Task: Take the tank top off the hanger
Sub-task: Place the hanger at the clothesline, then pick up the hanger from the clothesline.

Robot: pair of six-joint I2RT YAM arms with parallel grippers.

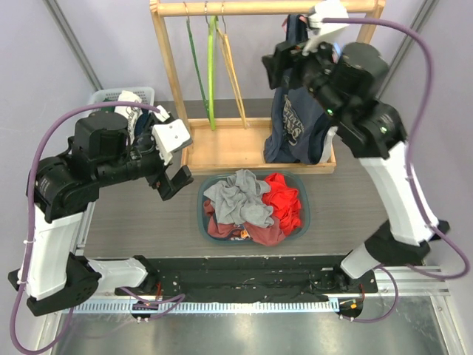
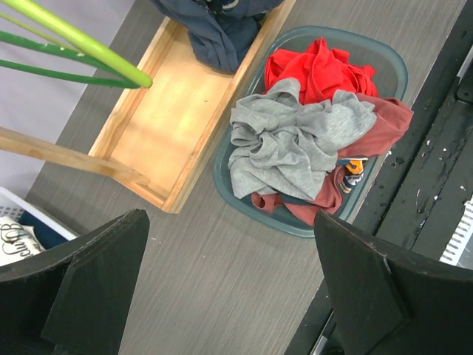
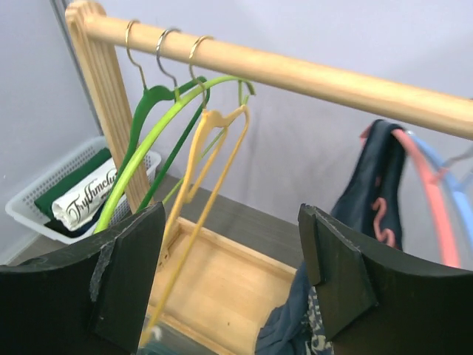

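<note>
The navy tank top hangs at the right end of the wooden rail, its hem bunched on the rack's base. In the right wrist view a strap of the tank top lies over a pink hanger. My right gripper is up beside the top's upper part, just left of it. Its jaws stand open with nothing between them; the cloth brushes past the right finger. My left gripper hovers open over bare table left of the basket, nothing between its fingers.
A teal basket of grey and red clothes sits in front of the rack's wooden base. Green, lime and yellow empty hangers hang at the rail's left; a blue hanger is beside the pink one. A white basket stands far left.
</note>
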